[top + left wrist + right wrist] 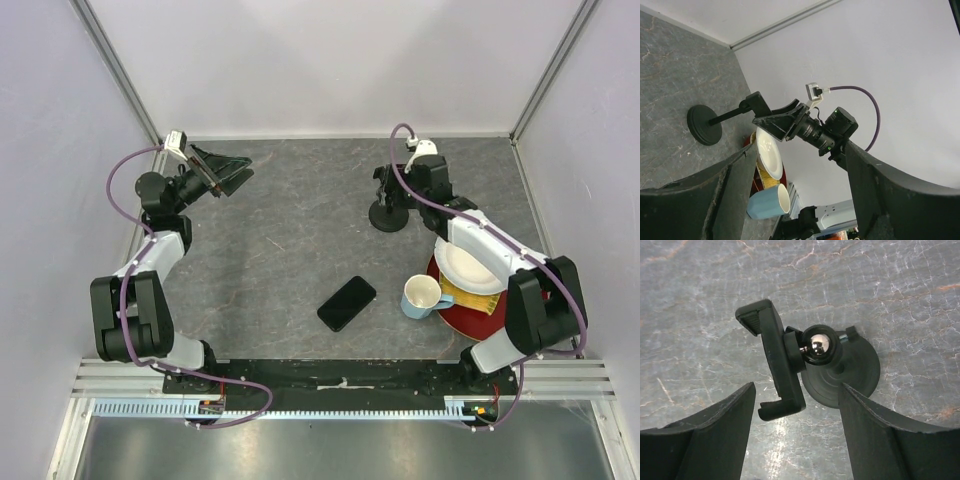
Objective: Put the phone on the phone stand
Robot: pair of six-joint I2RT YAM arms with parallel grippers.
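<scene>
The black phone point(347, 303) lies flat on the grey table near the front middle. The black phone stand point(388, 212) stands upright at the back right; the right wrist view shows it from above, with its clamp head point(774, 360), shiny ball joint and disc base point(847, 375). My right gripper point(388, 185) is open right over the stand, its jaws on either side and apart from it. My left gripper point(228, 170) is open and empty at the back left, held in the air. The left wrist view shows the stand point(705, 125) far off.
A light blue mug point(422, 297) stands upright at the front right, beside a white bowl point(470, 265) on a yellow cloth and a red plate point(470, 318). White walls close the back and both sides.
</scene>
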